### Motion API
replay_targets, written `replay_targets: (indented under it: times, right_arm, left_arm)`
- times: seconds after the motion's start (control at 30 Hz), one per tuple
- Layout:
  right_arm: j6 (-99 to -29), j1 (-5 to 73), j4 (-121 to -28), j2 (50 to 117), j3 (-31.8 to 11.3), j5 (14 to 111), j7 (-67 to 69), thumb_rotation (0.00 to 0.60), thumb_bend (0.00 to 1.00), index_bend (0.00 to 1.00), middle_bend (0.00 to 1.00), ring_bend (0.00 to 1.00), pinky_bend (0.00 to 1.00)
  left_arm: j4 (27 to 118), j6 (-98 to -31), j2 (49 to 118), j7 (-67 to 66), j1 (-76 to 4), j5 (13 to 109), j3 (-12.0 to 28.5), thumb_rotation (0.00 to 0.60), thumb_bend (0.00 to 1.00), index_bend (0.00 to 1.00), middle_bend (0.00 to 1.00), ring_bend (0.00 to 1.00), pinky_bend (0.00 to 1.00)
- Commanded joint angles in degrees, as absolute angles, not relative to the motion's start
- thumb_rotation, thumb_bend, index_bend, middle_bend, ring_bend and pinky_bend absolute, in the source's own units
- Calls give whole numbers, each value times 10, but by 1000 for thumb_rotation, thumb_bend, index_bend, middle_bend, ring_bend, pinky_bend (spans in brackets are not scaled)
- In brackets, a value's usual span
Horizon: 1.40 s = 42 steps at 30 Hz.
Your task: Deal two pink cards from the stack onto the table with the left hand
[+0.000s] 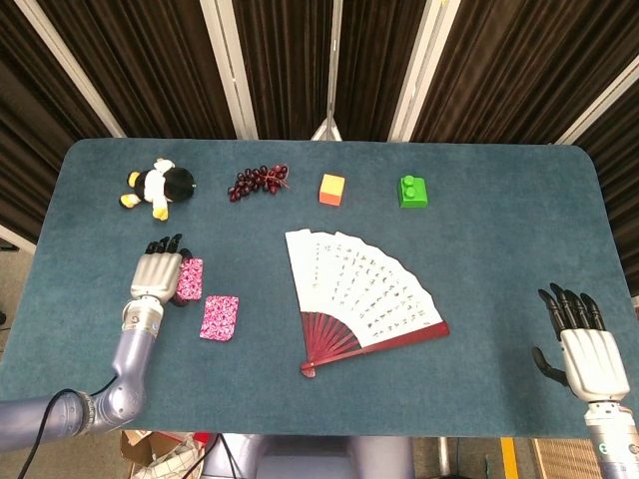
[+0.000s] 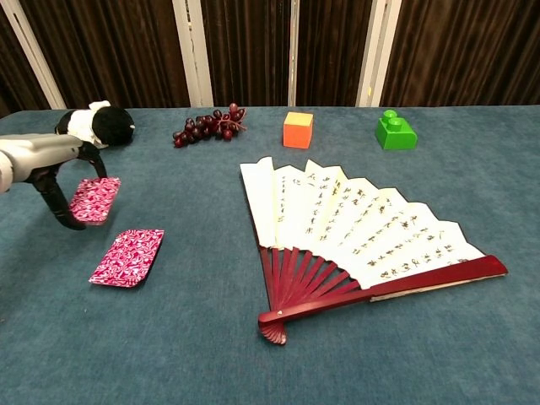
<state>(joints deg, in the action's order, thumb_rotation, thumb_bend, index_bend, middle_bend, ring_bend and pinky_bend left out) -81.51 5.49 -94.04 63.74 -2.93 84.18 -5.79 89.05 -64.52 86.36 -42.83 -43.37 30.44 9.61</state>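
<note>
My left hand point(image 1: 157, 273) point(image 2: 57, 173) hovers over the table's left side and holds a single pink patterned card point(image 1: 190, 279) point(image 2: 94, 199) lifted off the cloth. The stack of pink cards point(image 1: 219, 316) point(image 2: 127, 256) lies flat on the table just right of and nearer than the hand, apart from it. My right hand point(image 1: 581, 344) rests at the near right edge with its fingers spread and nothing in it; only the head view shows it.
A spread paper fan point(image 1: 361, 294) point(image 2: 354, 228) fills the middle. Along the far edge sit a toy penguin point(image 1: 158, 187) point(image 2: 89, 127), grapes point(image 1: 258, 182) point(image 2: 207, 125), an orange cube point(image 1: 331, 189) point(image 2: 298, 129) and a green brick point(image 1: 413, 191) point(image 2: 394, 130).
</note>
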Motion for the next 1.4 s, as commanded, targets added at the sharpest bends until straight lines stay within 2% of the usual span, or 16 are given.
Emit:
replay_targets:
  times: [0.03, 0.13, 0.27, 0.37, 0.53, 0.77, 1.4]
  right_arm:
    - [-815, 55, -940, 638, -30, 841, -59, 600, 367, 0, 0, 0, 51]
    - [-816, 55, -940, 638, -30, 841, -60, 600, 367, 0, 0, 0, 51]
    - [-817, 55, -940, 638, -30, 841, -60, 600, 367, 0, 0, 0, 51]
    - [-817, 55, -940, 639, -30, 842, -60, 600, 367, 0, 0, 0, 51]
    - [-819, 54, -940, 639, -31, 842, -60, 600, 367, 0, 0, 0, 51]
    - [-819, 55, -940, 640, -31, 843, -60, 600, 367, 0, 0, 0, 51]
    - [-820, 54, -939, 639, -31, 842, -55, 600, 366, 0, 0, 0, 51]
  left_arm:
    - [883, -641, 857, -423, -428, 305, 91, 600, 321, 445, 0, 0, 85]
    - [878, -639, 852, -418, -423, 304, 88, 600, 301, 389, 0, 0, 80]
    - [879, -633, 846, -419, -419, 298, 81, 600, 154, 231, 0, 0, 74]
    - [884, -631, 842, -416, -416, 300, 78, 600, 123, 158, 0, 0, 73]
    - [893, -626, 834, -418, -415, 296, 75, 600, 88, 102, 0, 0, 63]
    - [951, -627, 811, -416, -421, 288, 85, 600, 88, 105, 0, 0, 62]
    - [1020, -661, 866, -472, -448, 295, 49, 600, 87, 165, 0, 0, 61]
